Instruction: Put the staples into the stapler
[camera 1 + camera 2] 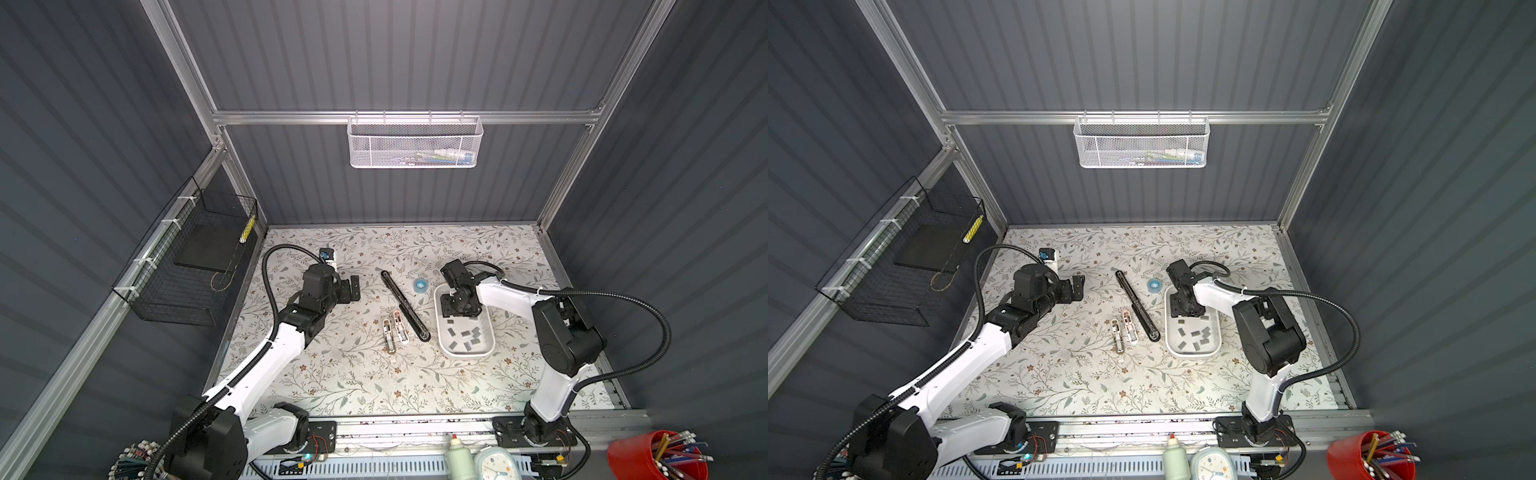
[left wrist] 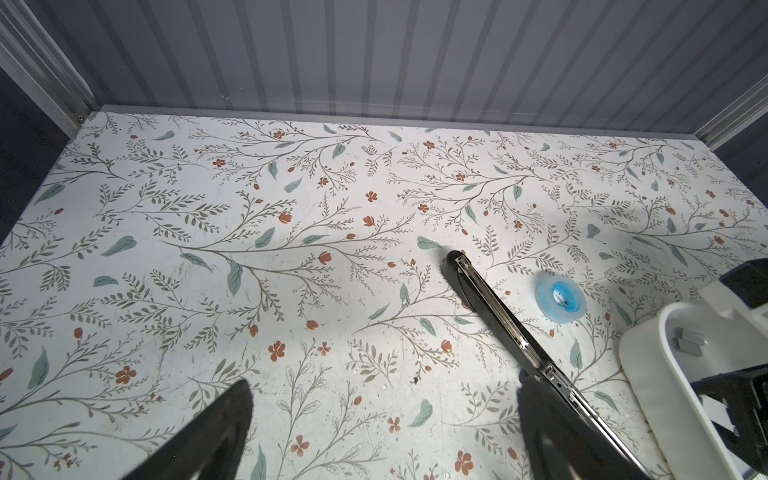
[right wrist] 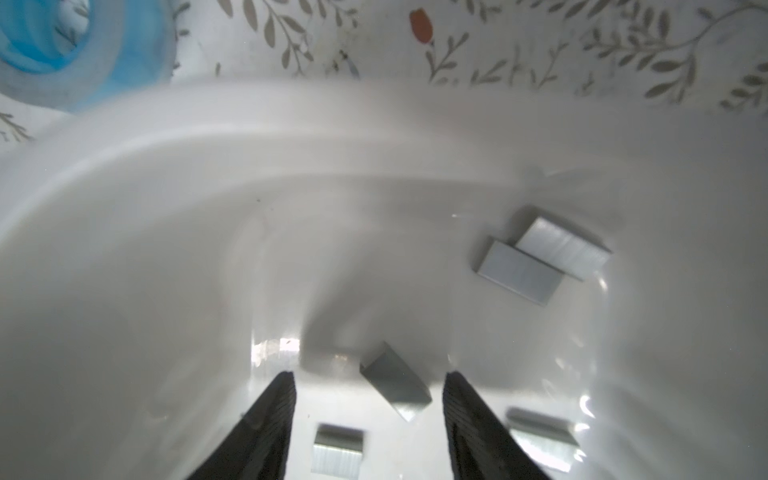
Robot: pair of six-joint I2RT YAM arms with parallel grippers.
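Right gripper [image 3: 368,376], jaws apart, straddles a staple strip [image 3: 395,384] in the white tray [image 3: 291,137]; left gripper [image 2: 384,380], jaws wide apart, beside black stapler [image 2: 490,307].

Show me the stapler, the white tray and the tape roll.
stapler [image 1: 395,289]: in a top view, long black body.
white tray [image 1: 467,354]: in a top view, near rim.
tape roll [image 2: 542,296]: left wrist view, pale outer ring.

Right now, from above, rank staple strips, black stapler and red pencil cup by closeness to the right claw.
1. Staple strips: in the tray, by the right gripper.
2. Black stapler: mid-table.
3. Red pencil cup: front right corner.
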